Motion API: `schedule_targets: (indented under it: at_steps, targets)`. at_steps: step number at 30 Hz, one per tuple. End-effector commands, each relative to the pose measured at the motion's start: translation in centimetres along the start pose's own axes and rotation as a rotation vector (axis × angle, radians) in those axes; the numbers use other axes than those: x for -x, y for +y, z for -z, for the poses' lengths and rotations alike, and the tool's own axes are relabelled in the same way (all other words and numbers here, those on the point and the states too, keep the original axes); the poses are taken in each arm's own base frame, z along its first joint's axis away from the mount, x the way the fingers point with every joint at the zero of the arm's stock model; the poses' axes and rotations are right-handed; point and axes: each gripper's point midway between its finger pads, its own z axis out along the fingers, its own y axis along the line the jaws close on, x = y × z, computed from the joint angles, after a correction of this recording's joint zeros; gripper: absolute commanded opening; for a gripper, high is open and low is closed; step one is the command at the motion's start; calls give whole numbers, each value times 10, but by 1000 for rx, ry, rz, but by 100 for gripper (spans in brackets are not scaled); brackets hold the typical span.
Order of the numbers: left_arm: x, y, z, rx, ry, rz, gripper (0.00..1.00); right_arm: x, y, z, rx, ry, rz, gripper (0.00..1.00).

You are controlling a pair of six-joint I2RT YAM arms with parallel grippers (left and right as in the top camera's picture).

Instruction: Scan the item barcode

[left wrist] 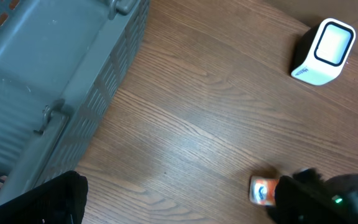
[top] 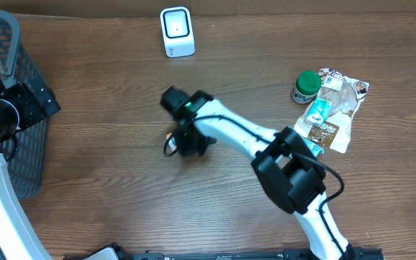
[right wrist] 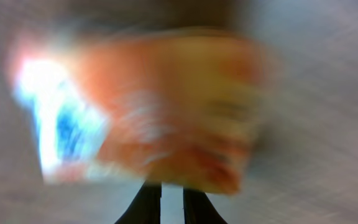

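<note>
A small orange packet with a blue and white mark [right wrist: 160, 112] fills the blurred right wrist view. My right gripper [right wrist: 171, 186] is shut but empty above the packet, with the two dark fingers nearly together. From overhead, that gripper [top: 183, 141] hangs over mid-table and hides all but a sliver of the packet [top: 170, 137]. The left wrist view shows the packet [left wrist: 261, 190] low at the right. The white scanner [top: 177, 31] stands upright at the back, apart from the packet. My left gripper [top: 20, 105] hangs open beside the basket, and both fingers show in its own view.
A grey mesh basket [top: 6, 43] takes up the left edge of the table. At the right lie a green-capped jar [top: 307, 85] and clear plastic snack bags [top: 334, 108]. The right arm stretches diagonally from the front right to the centre.
</note>
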Motion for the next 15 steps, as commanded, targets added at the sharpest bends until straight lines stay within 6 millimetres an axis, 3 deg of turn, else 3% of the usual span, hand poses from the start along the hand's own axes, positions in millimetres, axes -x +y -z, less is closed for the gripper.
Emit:
schedule_targets:
  at_steps: [1,4,8,15]
  targets:
    - [2,-1,1,-8,-6,6,100,30,-22,22,10,-110,-77,10]
    - [2,-1,1,-8,-6,6,99,55,-13,28,117,-184,-82,12]
    - [2,-1,1,-8,-6,6,99,72,3,35,206,-246,-56,17]
    - [2,-1,1,-8,-6,6,100,74,-14,43,182,-236,-60,24]
